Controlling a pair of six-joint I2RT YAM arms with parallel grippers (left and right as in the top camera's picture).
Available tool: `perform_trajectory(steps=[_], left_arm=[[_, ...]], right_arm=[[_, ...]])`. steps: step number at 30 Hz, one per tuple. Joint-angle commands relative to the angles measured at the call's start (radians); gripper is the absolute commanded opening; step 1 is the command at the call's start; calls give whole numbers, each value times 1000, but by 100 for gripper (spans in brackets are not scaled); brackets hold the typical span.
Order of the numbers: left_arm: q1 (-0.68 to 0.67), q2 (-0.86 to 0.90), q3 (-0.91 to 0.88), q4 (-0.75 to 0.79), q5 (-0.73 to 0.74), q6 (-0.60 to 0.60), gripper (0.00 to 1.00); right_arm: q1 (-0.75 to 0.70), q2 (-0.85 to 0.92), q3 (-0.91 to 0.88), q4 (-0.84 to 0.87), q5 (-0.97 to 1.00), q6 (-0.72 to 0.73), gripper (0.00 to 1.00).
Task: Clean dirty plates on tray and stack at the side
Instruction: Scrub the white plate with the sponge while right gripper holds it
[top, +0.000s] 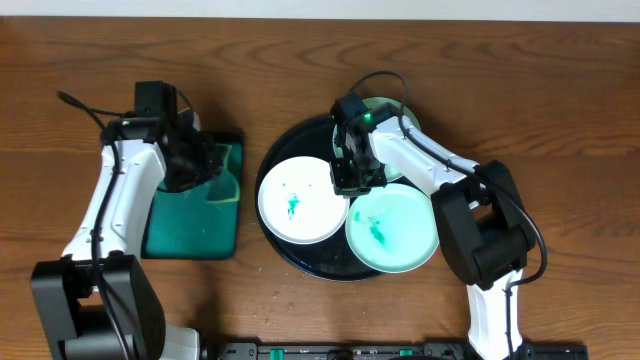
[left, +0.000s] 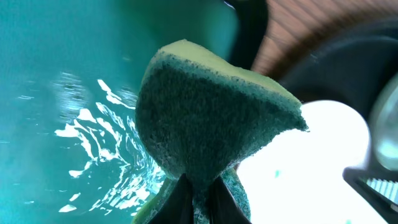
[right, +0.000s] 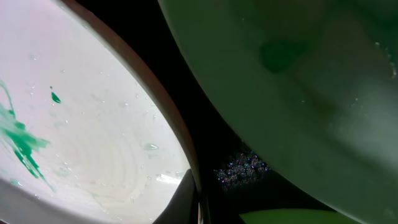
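The black tray (top: 300, 252) holds three plates. The white plate (top: 300, 205) with a green smear lies on its left. One mint green plate (top: 395, 228) with a smear lies at the front right, and the other mint green plate (top: 398, 112) sits at the back under my right arm. My right gripper (top: 350, 182) is shut on the white plate's right rim. The right wrist view shows a finger (right: 198, 208) on the white plate's (right: 81, 124) rim, with the mint plate (right: 298, 74) beyond. My left gripper (top: 205, 165) is shut on a green sponge (left: 211, 118).
A rectangular teal tray (top: 190, 225) lies left of the black tray, under my left gripper, and its wet surface (left: 68, 93) shows in the left wrist view. Soap bubbles (right: 242, 168) sit on the black tray between the plates. Brown wooden table (top: 560, 120) surrounds everything.
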Motion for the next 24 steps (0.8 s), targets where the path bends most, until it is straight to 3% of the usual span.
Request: perform_trajectory(steps=[1, 12, 24], left_arm=[[-60, -18, 26, -16, 87, -25, 7], [-408, 20, 26, 28, -152, -212, 7], [-434, 313, 26, 117, -162, -297, 7]], right_arm=[[4, 14, -2, -1, -10, -9, 1], [8, 14, -2, -1, -11, -8, 1], [12, 14, -2, -9, -17, -8, 1]])
